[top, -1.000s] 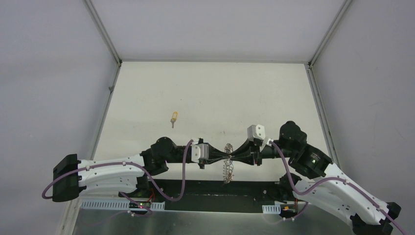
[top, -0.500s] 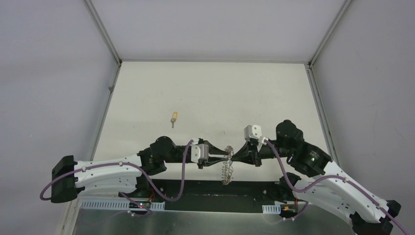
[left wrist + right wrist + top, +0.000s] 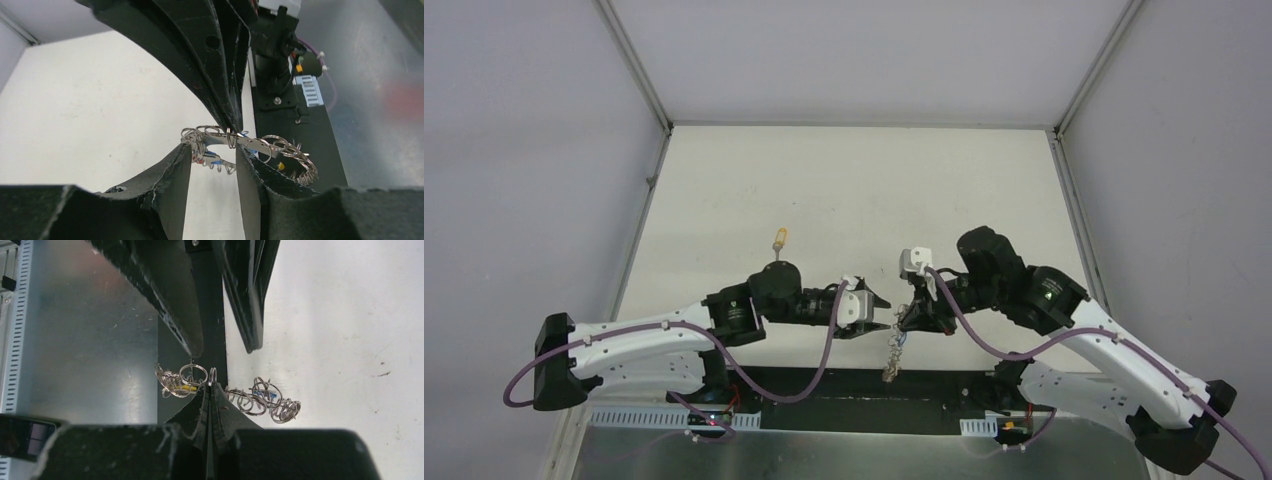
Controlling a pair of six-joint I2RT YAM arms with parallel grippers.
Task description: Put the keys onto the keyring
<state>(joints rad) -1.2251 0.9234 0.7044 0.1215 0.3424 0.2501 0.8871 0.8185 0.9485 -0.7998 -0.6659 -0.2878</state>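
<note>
Right gripper (image 3: 210, 385) is clamped on one coil of the keyring (image 3: 260, 400), jaws pressed together. It holds the ring up over the near edge of the counter (image 3: 874, 190), so the floppy rest sags on both sides of the pinch. That lift seems meant to keep the coils off the surface and reachable from the side. Left gripper (image 3: 213, 150) faces it from just beside, jaws apart and gripping nothing that I can make out. The ring hangs right at its tips.

No box or tray shows. The ring itself is the holder, and a blue-headed key (image 3: 212, 159) and a yellow-headed key (image 3: 187, 387) sit tangled among its coils. One loose key (image 3: 778, 240) with an orange head lies well apart on the counter, not yet threaded.
</note>
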